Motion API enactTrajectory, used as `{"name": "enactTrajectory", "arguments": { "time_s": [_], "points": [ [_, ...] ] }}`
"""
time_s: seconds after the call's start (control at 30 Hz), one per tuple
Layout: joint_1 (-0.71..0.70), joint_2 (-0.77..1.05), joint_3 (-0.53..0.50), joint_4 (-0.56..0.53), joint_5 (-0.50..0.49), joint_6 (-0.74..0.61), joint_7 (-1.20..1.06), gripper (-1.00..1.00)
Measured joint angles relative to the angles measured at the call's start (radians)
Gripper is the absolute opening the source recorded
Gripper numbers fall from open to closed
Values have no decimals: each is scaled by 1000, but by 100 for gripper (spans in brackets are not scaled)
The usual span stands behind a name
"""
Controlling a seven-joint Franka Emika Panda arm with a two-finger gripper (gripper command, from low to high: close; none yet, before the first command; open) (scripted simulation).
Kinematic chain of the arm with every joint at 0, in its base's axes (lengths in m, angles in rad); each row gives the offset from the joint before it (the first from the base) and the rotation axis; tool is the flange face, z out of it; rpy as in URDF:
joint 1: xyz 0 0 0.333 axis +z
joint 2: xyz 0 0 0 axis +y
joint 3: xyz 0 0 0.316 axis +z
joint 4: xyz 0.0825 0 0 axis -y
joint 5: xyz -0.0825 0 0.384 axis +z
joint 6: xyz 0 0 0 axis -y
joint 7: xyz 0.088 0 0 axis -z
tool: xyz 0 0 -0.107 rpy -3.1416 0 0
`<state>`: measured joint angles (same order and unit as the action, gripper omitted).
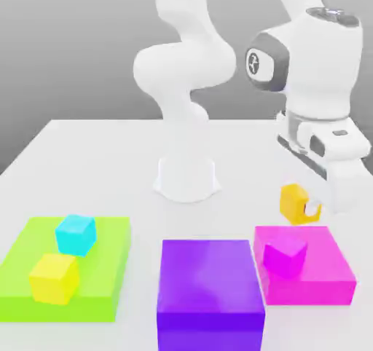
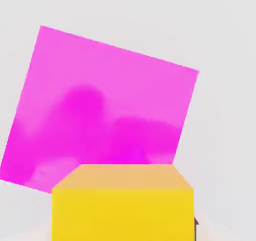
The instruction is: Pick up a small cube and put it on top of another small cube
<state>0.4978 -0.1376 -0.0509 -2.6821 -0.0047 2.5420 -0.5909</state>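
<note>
The small cube, plain orange, hangs just above the table at the exterior view's right, behind the magenta slab. My gripper is shut on it, its white fingers reaching down from the hand. In the hand view the same small cube sits close up, with the magenta slab on the table beyond it. A magenta cube rests on that slab, a little lower than the held cube and nearer the viewer.
A lime-green slab at the exterior view's left carries a cyan cube and a lemon-yellow cube. A purple block stands in the front middle. The arm's white base is behind it.
</note>
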Motion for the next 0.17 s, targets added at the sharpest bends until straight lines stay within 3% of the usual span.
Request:
{"name": "enactTrajectory", "arguments": {
  "time_s": [0.07,0.1,0.17],
  "points": [
    [-2,62,-2,-12,2,75,-2,-100],
    [-3,82,-3,-16,1,99,-2,100],
    [-3,82,-3,-16,1,99,-2,100]
  ]
}}
